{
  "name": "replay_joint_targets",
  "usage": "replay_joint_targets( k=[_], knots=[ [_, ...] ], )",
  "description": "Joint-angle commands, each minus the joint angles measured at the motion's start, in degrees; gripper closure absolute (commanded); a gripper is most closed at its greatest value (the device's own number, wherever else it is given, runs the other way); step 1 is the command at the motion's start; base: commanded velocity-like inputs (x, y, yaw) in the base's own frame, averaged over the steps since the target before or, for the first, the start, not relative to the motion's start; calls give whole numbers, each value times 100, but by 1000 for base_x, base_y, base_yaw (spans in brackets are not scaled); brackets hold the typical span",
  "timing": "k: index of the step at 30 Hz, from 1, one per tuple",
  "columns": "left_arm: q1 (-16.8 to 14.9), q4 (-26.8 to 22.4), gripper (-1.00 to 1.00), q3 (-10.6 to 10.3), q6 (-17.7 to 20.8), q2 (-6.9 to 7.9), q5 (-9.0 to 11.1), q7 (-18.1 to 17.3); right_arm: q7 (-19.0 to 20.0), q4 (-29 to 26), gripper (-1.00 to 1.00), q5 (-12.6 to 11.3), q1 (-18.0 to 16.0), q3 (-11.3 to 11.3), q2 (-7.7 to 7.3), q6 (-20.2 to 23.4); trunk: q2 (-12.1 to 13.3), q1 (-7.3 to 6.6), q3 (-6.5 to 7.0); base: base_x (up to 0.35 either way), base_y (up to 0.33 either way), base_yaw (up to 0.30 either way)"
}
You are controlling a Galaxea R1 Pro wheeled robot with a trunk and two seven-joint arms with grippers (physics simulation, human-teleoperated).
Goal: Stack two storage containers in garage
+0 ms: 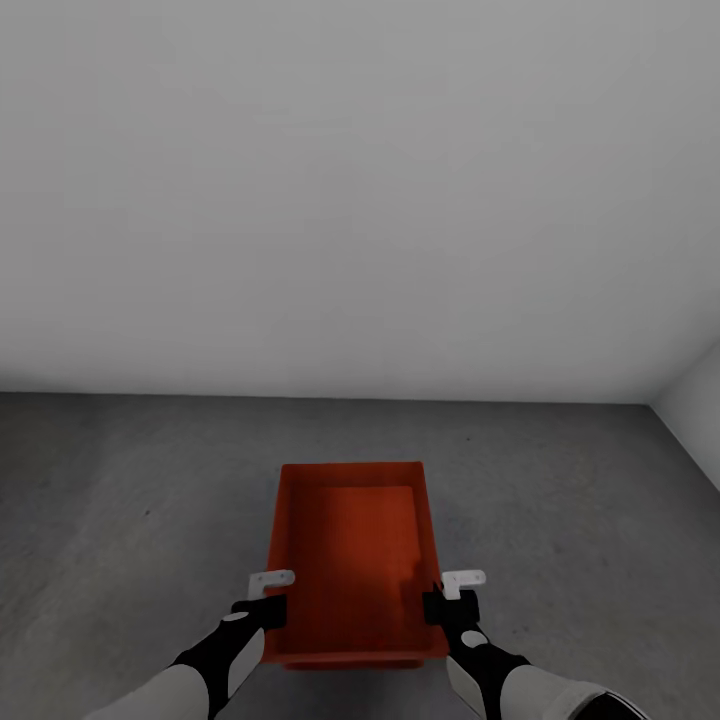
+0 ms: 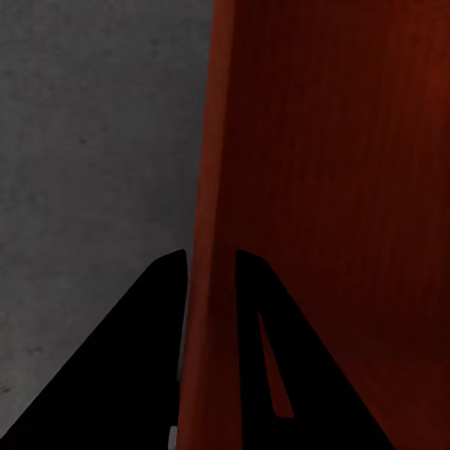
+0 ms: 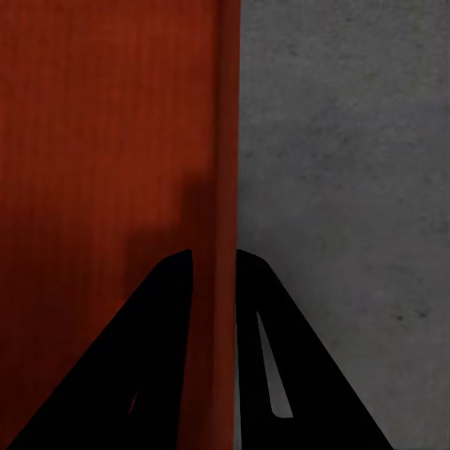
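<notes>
Above the garage's grey floor [image 1: 120, 480], near a white wall [image 1: 360, 180], one storage container [image 1: 350, 550] is held by both side walls, left gripper [image 1: 268, 597] and right gripper [image 1: 452, 593] clamped; uneven release could tip it.

We can read no text, label, brand, number or sign anywhere. The red-orange storage container [image 1: 350, 560] carries plain walls and a plain bottom, without lettering. The grey concrete floor [image 1: 120, 480] and the white wall [image 1: 350, 180] on the far side are likewise unmarked.
</notes>
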Motion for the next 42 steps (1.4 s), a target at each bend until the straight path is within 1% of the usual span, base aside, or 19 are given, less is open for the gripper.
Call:
replay_joint_targets(
  k=[1,42],
  knots=[
    [1,-25,100,78,19,2,-28,60,8,-8,100,79,-4,-378,4,23,-6,1,-12,13,0,0],
    [1,-25,100,78,19,-6,-50,60,8,-8,100,79,-4,-378,2,25,-6,1,-379,1,0,0]
  ],
)
